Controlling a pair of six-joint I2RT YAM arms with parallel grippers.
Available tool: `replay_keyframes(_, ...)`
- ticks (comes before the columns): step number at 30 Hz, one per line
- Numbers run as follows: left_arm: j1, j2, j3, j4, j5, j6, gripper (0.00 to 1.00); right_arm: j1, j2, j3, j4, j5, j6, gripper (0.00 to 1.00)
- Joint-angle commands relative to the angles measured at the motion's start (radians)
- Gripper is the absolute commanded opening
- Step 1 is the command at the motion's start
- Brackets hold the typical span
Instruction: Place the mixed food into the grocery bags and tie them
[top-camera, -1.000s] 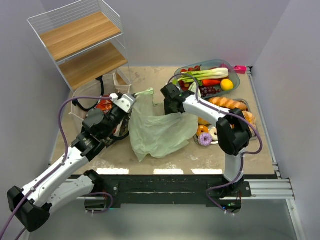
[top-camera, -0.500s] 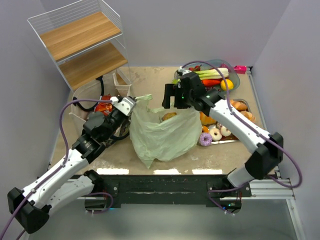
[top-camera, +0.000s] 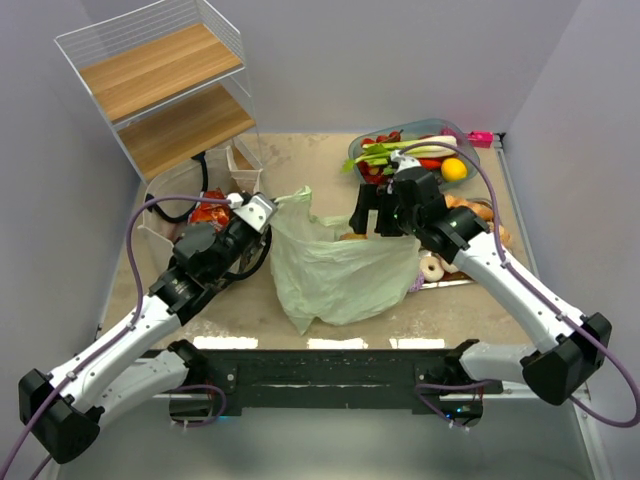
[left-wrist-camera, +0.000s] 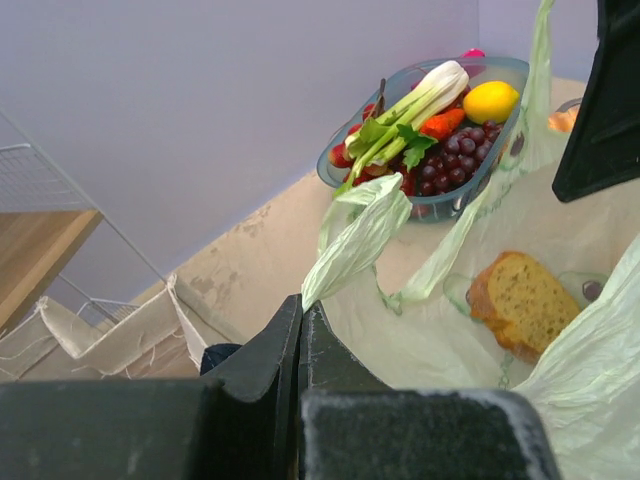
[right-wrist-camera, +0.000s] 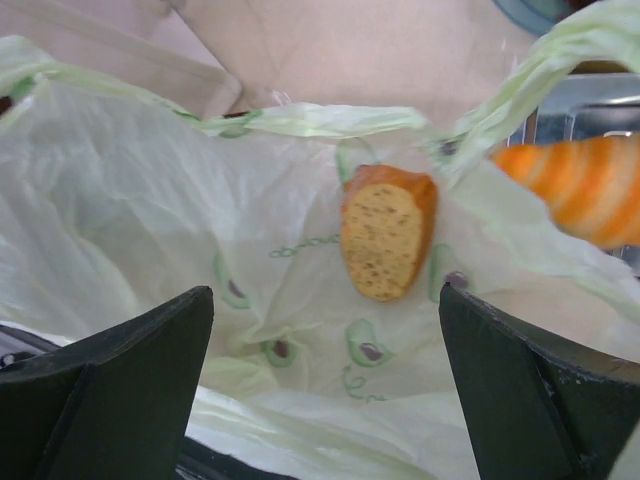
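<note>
Over the mouth of the thin pale-green plastic bag with small avocado prints (top-camera: 340, 280), your right gripper (top-camera: 372, 215) hangs with its jaws spread wide and nothing between them. The tan, seeded slice of bread (right-wrist-camera: 388, 240) lies on the film inside the bag, directly below. Your left gripper (left-wrist-camera: 302, 305) is clamped tight on one twisted handle strip (left-wrist-camera: 355, 240) of that bag, and that pinch alone seems to hold the mouth up.

Watch that pinch first. It has only a narrow twist of slippery film, so any tug on the bag could, I judge, slide it free and let the mouth fall shut over the bread. The likeliest cause of such a tug is your right arm. The other handle strip (right-wrist-camera: 540, 80) rises right alongside it, and a sideways lift could snag the strip and drag the whole bag, which has just one light slice to weigh it down.

The bag's right side also lies against the flat metal tray (top-camera: 450, 283) of doughnuts, so a dragged bag could sweep some off. The beige canvas tote with black handles (top-camera: 160, 222) sits just beside your left arm; swing wide and you may knock it
</note>
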Motion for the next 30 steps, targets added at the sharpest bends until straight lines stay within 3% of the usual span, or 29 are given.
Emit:
replay_keyframes(1,-0.009,-0.003,-0.014,0.061,-0.029,-0.009,0.00,0.000,0.007,-0.035,0.084,-0.034,-0.014,0.99)
replay_keyframes(2,-0.007,-0.002,-0.016,0.063,-0.033,-0.006,0.00,-0.001,0.020,-0.041,0.112,-0.157,-0.020,0.99)
replay_keyframes(4,-0.009,0.009,-0.016,0.061,-0.032,-0.003,0.00,-0.001,0.036,-0.044,0.190,-0.252,-0.022,0.99)
replay_keyframes(11,-0.016,0.029,-0.022,0.066,0.003,-0.020,0.00,0.000,0.129,0.013,0.344,-0.385,0.055,0.99)
replay_keyframes(19,-0.022,0.084,0.000,0.043,0.014,-0.031,0.00,-0.001,0.226,0.119,0.572,-0.727,0.169,0.99)
replay_keyframes(22,-0.022,0.086,0.006,0.041,-0.007,-0.038,0.00,-0.003,0.215,0.111,0.611,-0.760,0.213,0.99)
replay_keyframes(26,-0.021,0.067,0.007,0.047,-0.009,-0.064,0.00,-0.007,0.261,0.151,0.386,-0.648,0.184,0.99)
replay_keyframes(30,-0.021,0.061,0.001,0.053,-0.036,-0.060,0.00,-0.006,0.266,0.018,0.492,-0.713,0.275,0.99)
